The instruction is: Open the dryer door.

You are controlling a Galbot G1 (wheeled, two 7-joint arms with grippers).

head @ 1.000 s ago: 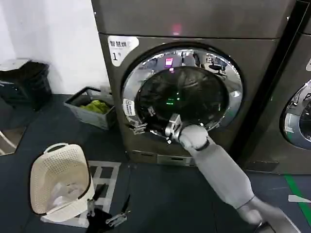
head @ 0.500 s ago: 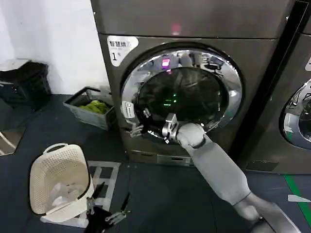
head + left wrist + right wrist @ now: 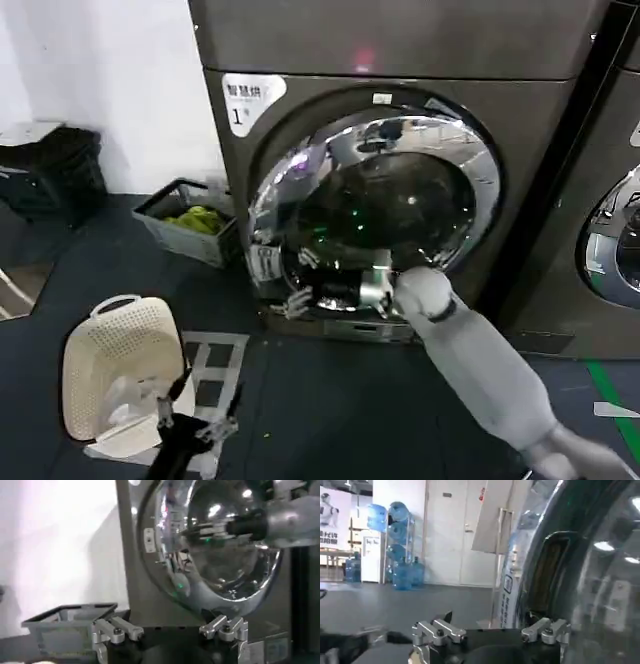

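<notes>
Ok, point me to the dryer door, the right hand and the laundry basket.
Dryer door (image 3: 470, 135): head view, on its chrome ring, upper right.
Right hand (image 3: 345, 293): head view, at the door's lower edge, between its fingertips.
Laundry basket (image 3: 120, 365): head view, on its cream side wall.

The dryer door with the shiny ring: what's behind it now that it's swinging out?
Behind the dryer door a dark gap shows at its left edge, framed by the machine's grey front. The drum inside is covered by the tinted glass. The right claw is at the door's lower rim.
</notes>
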